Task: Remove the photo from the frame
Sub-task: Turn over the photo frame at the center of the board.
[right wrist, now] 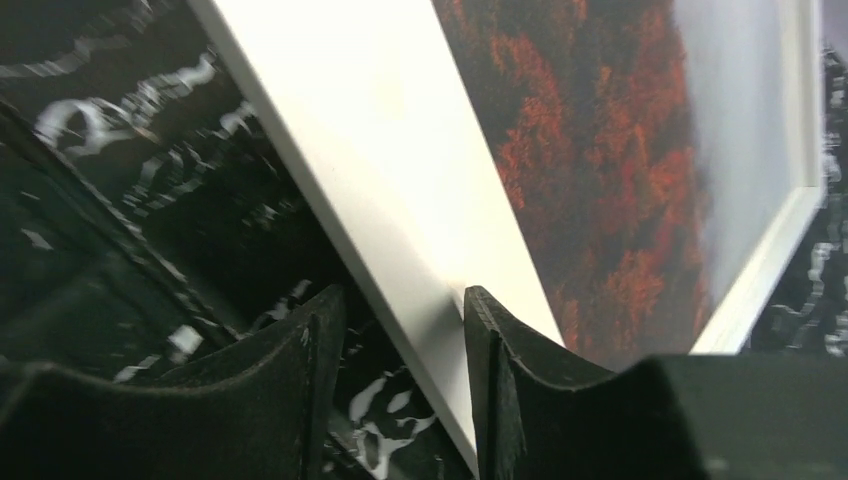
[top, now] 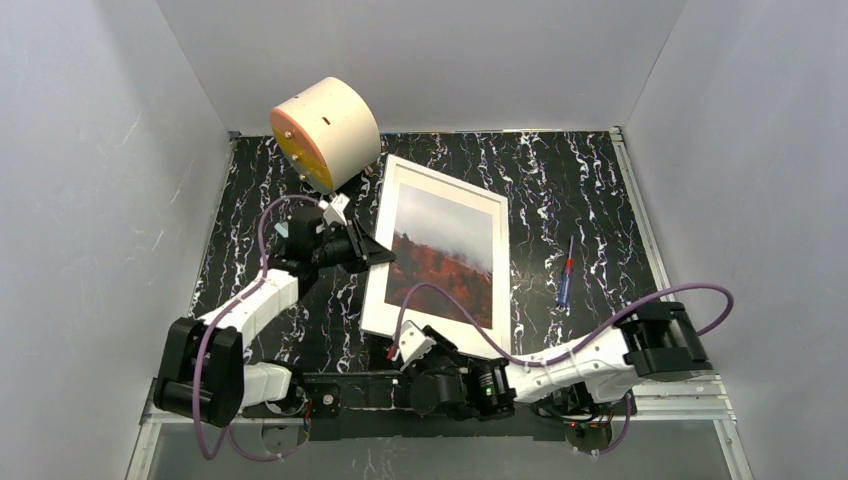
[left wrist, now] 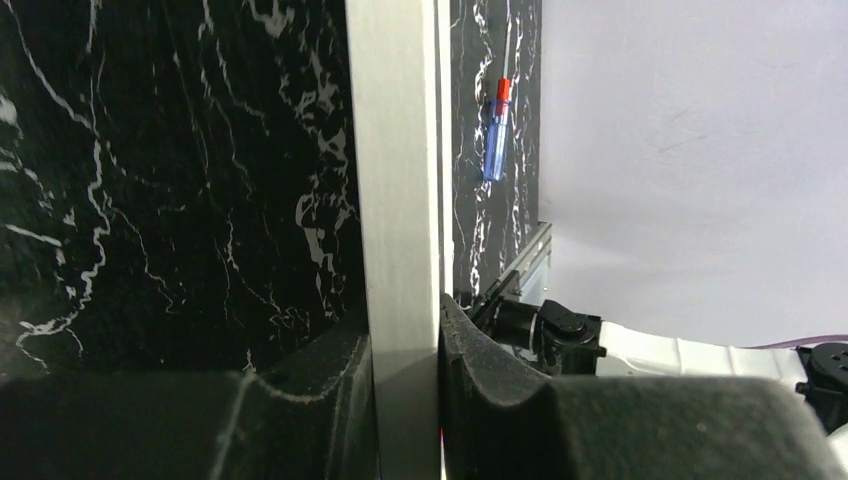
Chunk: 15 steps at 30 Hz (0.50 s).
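The white frame [top: 450, 182] is held face up above the black marble table, with the photo [top: 445, 260] of red-orange trees and grey mist inside it. My left gripper [top: 383, 256] is shut on the frame's left edge. In the left wrist view, both pads press the white edge [left wrist: 395, 180] at the gripper [left wrist: 405, 335]. My right gripper [top: 425, 338] is at the frame's near edge. In the right wrist view it [right wrist: 405, 300] is open astride the white border [right wrist: 350, 130]. One finger touches the border and the other stands apart. The photo [right wrist: 600, 150] shows beyond.
A cream cylinder with an orange face [top: 325, 130] stands at the back left, close to the frame's far corner. A blue and red screwdriver [top: 566, 275] lies to the right of the frame and also shows in the left wrist view [left wrist: 495, 135]. Grey walls enclose the table.
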{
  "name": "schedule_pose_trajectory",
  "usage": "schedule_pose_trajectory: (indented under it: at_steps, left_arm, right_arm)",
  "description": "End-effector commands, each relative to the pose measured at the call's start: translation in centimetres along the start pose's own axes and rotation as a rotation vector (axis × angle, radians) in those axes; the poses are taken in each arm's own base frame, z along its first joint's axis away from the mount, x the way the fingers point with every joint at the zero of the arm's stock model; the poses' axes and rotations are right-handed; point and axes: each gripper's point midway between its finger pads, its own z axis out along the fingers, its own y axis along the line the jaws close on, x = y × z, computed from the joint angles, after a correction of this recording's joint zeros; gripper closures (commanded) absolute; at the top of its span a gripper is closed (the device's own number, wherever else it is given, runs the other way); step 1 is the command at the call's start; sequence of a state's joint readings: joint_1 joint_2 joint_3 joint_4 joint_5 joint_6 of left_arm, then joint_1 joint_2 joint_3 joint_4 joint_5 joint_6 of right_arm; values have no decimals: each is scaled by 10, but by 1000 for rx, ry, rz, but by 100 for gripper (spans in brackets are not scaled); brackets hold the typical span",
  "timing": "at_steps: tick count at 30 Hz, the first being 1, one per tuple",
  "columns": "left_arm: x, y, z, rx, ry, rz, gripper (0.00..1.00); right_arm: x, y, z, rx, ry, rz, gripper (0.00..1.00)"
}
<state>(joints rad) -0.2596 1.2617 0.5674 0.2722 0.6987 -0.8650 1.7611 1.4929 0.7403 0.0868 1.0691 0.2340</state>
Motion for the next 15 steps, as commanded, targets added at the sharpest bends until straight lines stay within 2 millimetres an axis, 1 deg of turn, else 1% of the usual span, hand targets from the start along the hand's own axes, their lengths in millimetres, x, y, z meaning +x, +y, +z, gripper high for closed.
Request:
schedule_pose_trajectory:
  at_steps: [1, 3, 6, 9, 12, 15]
  left_arm:
    - [-36, -20, -20, -99, -98, 195, 100]
    - [-40, -25, -24, -124, -102, 201, 100]
    - [-48, -33, -30, -148, -114, 224, 100]
    - [-54, -35, -36, -189, -120, 252, 100]
    - [-59, -32, -42, -242, -135, 273, 100]
    - [-62, -32, -47, -276, -140, 291, 100]
  right_arm:
    - [-61, 21, -19, -155, -97, 297, 44]
    - [-70, 23, -24, -185, -110, 329, 43]
    - [-81, 19, -31, -208, -131, 367, 40]
    - [-92, 8, -38, -210, -165, 422, 36]
    - [-102, -4, -46, -220, -198, 466, 32]
    - [-103, -18, -46, -190, -191, 514, 29]
